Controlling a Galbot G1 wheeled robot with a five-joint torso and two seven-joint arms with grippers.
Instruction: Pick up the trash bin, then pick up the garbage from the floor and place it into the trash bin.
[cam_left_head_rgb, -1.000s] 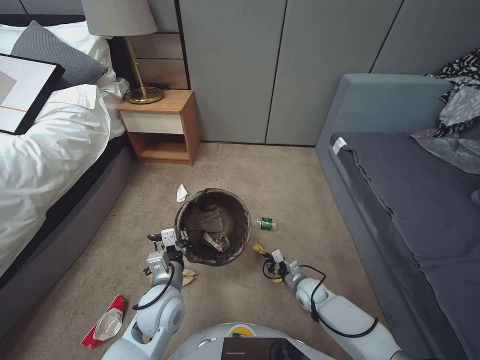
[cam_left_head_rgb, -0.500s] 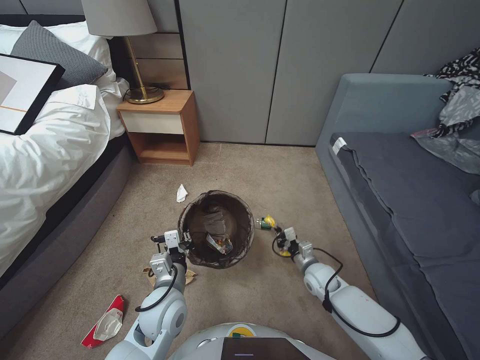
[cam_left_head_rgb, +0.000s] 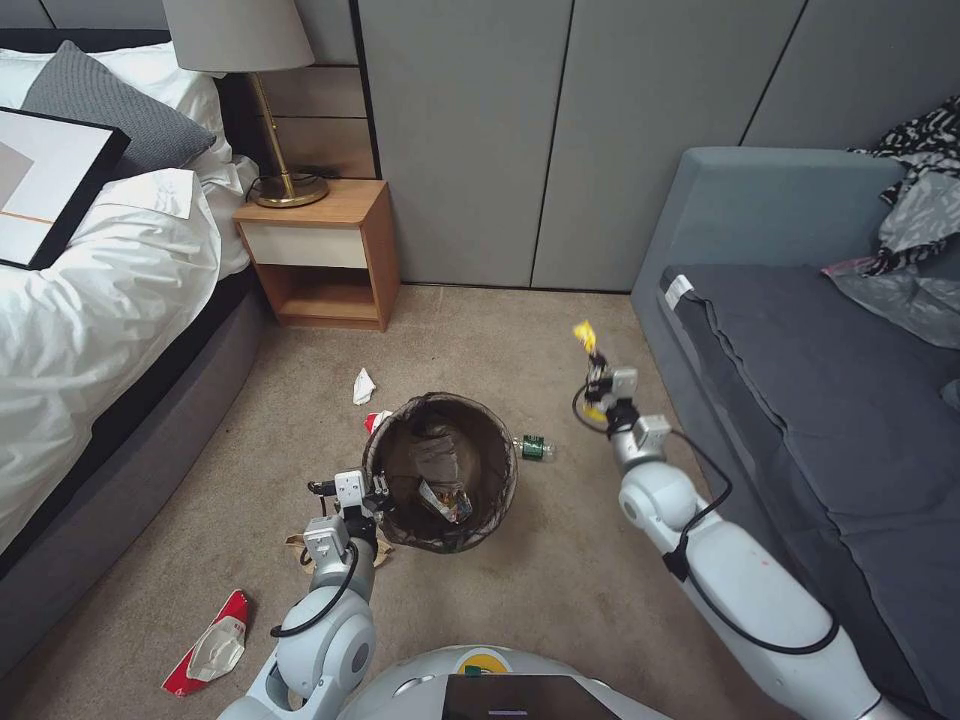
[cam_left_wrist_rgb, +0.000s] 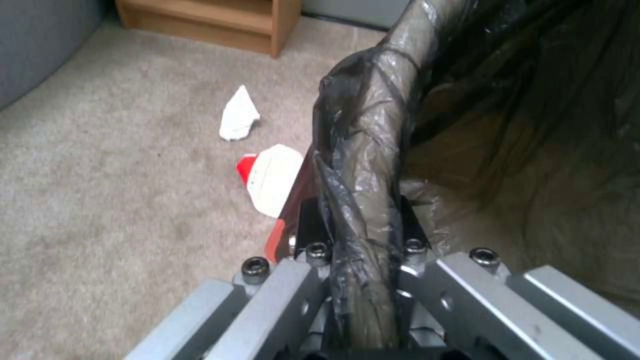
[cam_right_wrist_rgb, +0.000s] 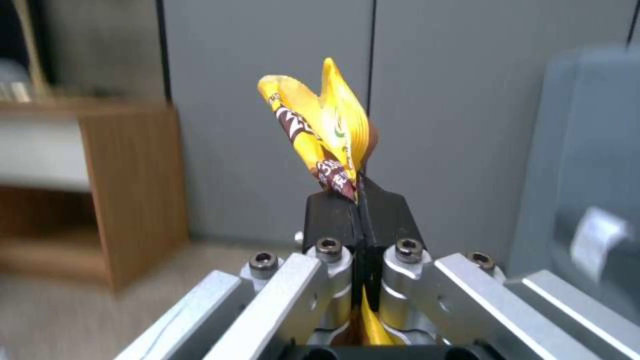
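The trash bin (cam_left_head_rgb: 497, 470), round with a dark brown liner, sits in front of me over the carpet. My left gripper (cam_left_head_rgb: 376, 493) is shut on its near-left rim (cam_left_wrist_rgb: 368, 150), and the liner bunches between the fingers (cam_left_wrist_rgb: 313, 225). A wrapper (cam_left_head_rgb: 445, 497) lies inside. My right gripper (cam_left_head_rgb: 597, 382) is raised to the bin's right, near the sofa, and shut on a yellow snack wrapper (cam_left_head_rgb: 584, 337) (cam_right_wrist_rgb: 330, 125). On the floor lie a white paper scrap (cam_left_head_rgb: 363, 386) (cam_left_wrist_rgb: 239, 114), a red-and-white packet (cam_left_head_rgb: 376, 419) (cam_left_wrist_rgb: 270, 175), a small bottle (cam_left_head_rgb: 533, 447), brown paper (cam_left_head_rgb: 378, 549) and another red-and-white packet (cam_left_head_rgb: 212, 645).
A bed (cam_left_head_rgb: 90, 300) with white bedding runs along the left. A wooden nightstand (cam_left_head_rgb: 322, 250) with a lamp (cam_left_head_rgb: 270, 120) stands at the back. A grey sofa (cam_left_head_rgb: 800, 400) fills the right side. Grey wall panels (cam_left_head_rgb: 550, 140) close the far end.
My right gripper has risen from the floor beside the bin, up and toward the sofa, carrying the yellow wrapper. The bin has shifted slightly nearer and right, uncovering a red-and-white packet.
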